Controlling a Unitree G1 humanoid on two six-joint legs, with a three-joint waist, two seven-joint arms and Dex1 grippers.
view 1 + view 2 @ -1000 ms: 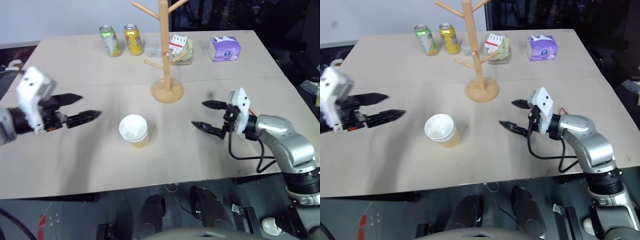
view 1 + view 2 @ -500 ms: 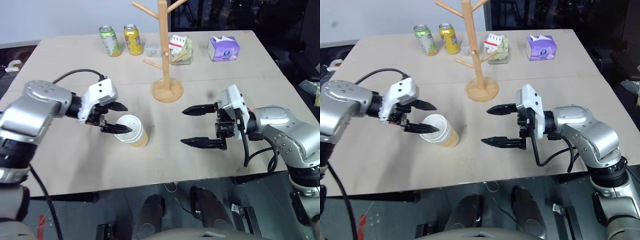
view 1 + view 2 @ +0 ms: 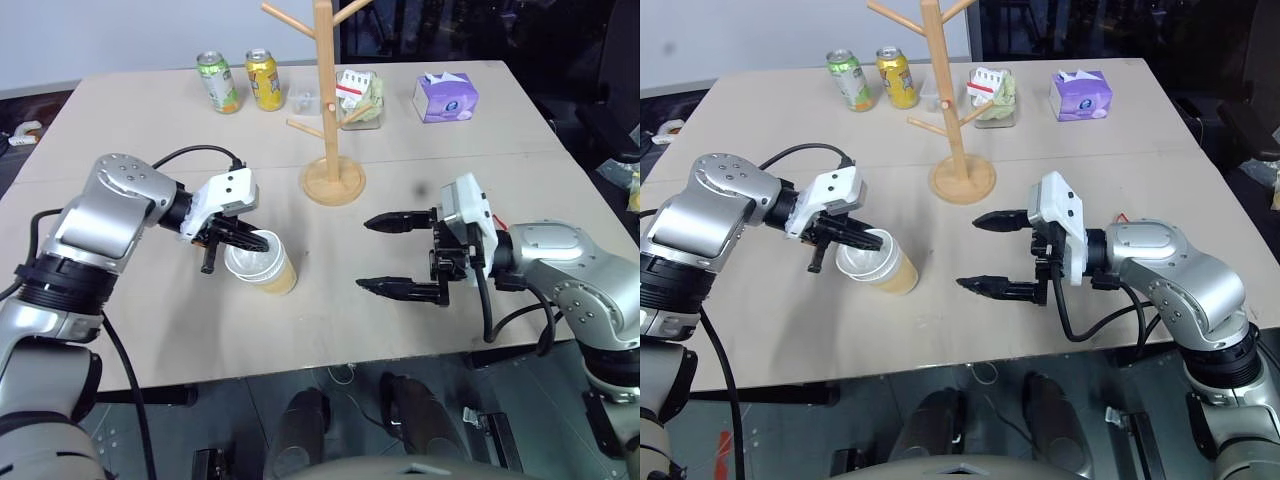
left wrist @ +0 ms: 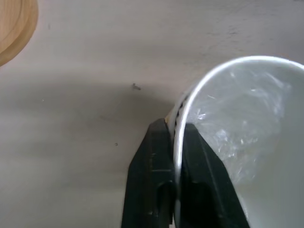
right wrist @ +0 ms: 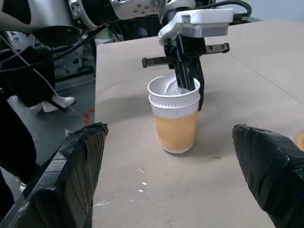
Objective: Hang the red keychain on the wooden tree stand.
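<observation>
Left gripper [image 3: 243, 240] pinches paper cup [image 3: 262, 268] rim near wooden tree stand [image 3: 331, 150]; right gripper [image 3: 400, 254] agape; next, probably move whole nested cup.

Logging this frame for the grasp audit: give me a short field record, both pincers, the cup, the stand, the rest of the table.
left pincer: shut on the rim of the paper cup, one finger inside, one outside
right pincer: open, holding nothing, facing the cup above the table
paper cup: upright, white upper part over an orange lower part
wooden tree stand: upright behind the cup, visible pegs bare
red keychain: not identifiable
far side: green can, yellow can, purple tissue pack
</observation>
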